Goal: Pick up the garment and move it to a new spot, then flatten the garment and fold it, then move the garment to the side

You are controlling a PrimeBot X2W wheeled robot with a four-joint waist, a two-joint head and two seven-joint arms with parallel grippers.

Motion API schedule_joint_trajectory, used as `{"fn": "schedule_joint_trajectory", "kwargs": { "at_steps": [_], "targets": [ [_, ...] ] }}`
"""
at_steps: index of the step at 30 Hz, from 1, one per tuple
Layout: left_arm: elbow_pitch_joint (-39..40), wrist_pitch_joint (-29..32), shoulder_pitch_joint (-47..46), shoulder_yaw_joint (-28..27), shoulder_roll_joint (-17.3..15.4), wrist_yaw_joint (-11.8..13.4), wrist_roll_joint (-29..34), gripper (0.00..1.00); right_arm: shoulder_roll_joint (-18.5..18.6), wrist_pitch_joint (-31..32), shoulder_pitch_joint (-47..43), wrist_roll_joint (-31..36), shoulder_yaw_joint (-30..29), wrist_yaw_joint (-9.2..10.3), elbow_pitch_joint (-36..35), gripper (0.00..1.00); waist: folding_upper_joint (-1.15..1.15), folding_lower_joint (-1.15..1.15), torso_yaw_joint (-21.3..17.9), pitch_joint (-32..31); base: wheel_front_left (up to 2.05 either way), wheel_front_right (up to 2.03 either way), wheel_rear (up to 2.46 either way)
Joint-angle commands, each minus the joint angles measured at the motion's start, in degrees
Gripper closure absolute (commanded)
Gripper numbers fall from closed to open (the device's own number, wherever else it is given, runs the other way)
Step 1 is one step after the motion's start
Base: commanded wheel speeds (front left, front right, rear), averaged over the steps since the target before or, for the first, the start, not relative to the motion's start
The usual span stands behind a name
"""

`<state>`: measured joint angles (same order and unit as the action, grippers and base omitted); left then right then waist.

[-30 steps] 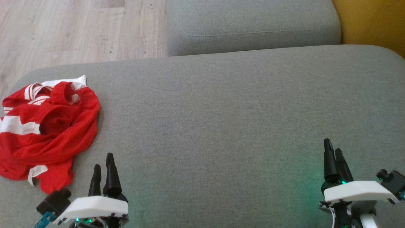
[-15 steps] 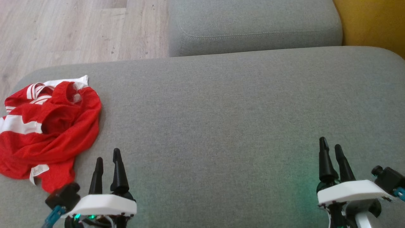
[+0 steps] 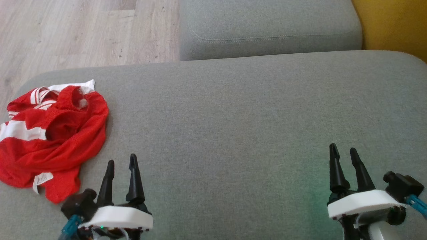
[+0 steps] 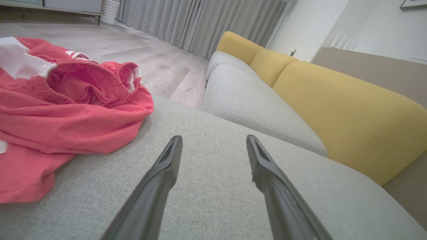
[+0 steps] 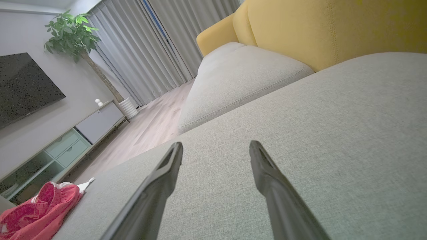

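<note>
A crumpled red garment (image 3: 53, 140) with white stripes lies in a heap at the left end of the grey cushion (image 3: 233, 116). It also shows at the left of the left wrist view, garment (image 4: 60, 110), and small at the lower left of the right wrist view, garment (image 5: 36, 213). My left gripper (image 3: 121, 160) hovers open just right of the garment's near edge, fingers apart and empty, not touching the cloth. Far to the right, my right gripper (image 3: 342, 149) stands open over bare cushion with nothing between its fingers.
A second grey cushion (image 3: 267, 30) sits beyond the first, with yellow backrests (image 4: 333, 106) to the right. Wooden floor (image 3: 83, 33) lies past the cushion's left and far edges. A TV stand (image 5: 66, 140), a dark screen and a plant stand across the room.
Both grippers have turned and shifted slightly: the left one moved right and a little up the view, the right one drifted left. The garment has not been touched.
</note>
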<state>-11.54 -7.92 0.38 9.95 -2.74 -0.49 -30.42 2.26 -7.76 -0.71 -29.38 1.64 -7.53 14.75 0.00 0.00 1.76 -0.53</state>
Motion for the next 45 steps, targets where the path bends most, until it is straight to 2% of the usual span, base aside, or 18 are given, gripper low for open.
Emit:
{"fn": "schedule_joint_trajectory", "kwargs": {
  "at_steps": [1,38,45],
  "targets": [
    [1.8,-0.9,-2.6,-0.6,-0.5,0.4,2.2,0.00,0.4,-1.0,1.7,2.3,1.4,0.03,-2.4,0.00,0.00,0.00,0.0,0.0,0.00,0.00,0.00],
    [-0.4,-7.1,-3.7,1.0,-0.2,4.2,27.4,0.00,0.6,-7.2,1.5,28.3,3.8,0.04,-1.3,0.00,0.00,0.00,0.6,0.6,0.00,0.00,0.00],
    [-0.8,-7.1,-3.7,0.6,-0.2,4.4,27.1,0.00,0.6,-7.2,1.7,28.3,2.8,0.04,-0.1,0.00,0.00,0.00,0.6,0.7,0.00,0.00,0.00]
  ]
}}
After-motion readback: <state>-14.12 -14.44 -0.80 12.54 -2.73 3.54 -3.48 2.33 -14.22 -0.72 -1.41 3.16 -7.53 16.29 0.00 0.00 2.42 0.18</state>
